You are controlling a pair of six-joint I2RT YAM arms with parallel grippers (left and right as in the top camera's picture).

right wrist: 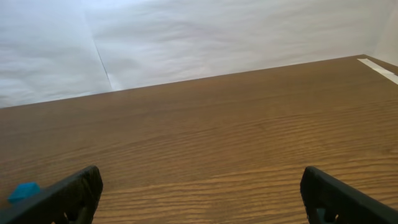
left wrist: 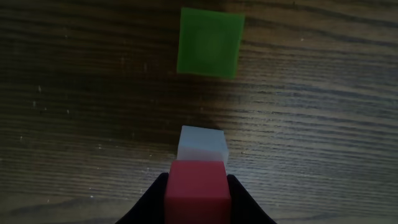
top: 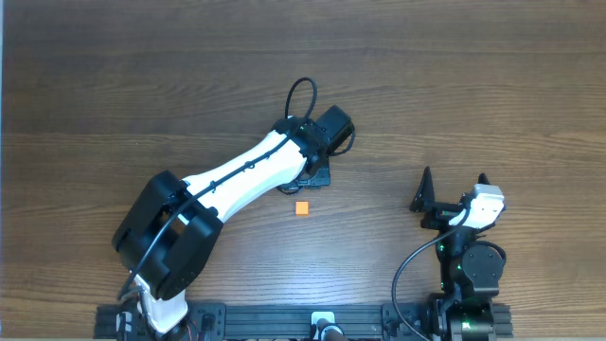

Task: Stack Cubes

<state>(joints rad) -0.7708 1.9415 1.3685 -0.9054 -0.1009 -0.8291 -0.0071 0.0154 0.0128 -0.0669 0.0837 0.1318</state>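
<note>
Spanning every view, the dark-grained wooden table (top: 114, 76) carries the cubes, and a plain white wall (right wrist: 186, 37) rises behind its far edge. The left gripper (left wrist: 197, 196) has its fingers clamped on the red cube (left wrist: 197, 186). Just beside the red cube sits a white cube (left wrist: 202, 144); whether they touch cannot be told. A green cube (left wrist: 210, 42) lies farther off, an orange cube (top: 302, 208) near. Well apart from the red cube, the right gripper (top: 453, 185) holds its fingers wide apart.

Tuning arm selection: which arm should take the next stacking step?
Left. The left gripper holds the red cube close to the white cube; the right gripper sits open and empty near its base.
</note>
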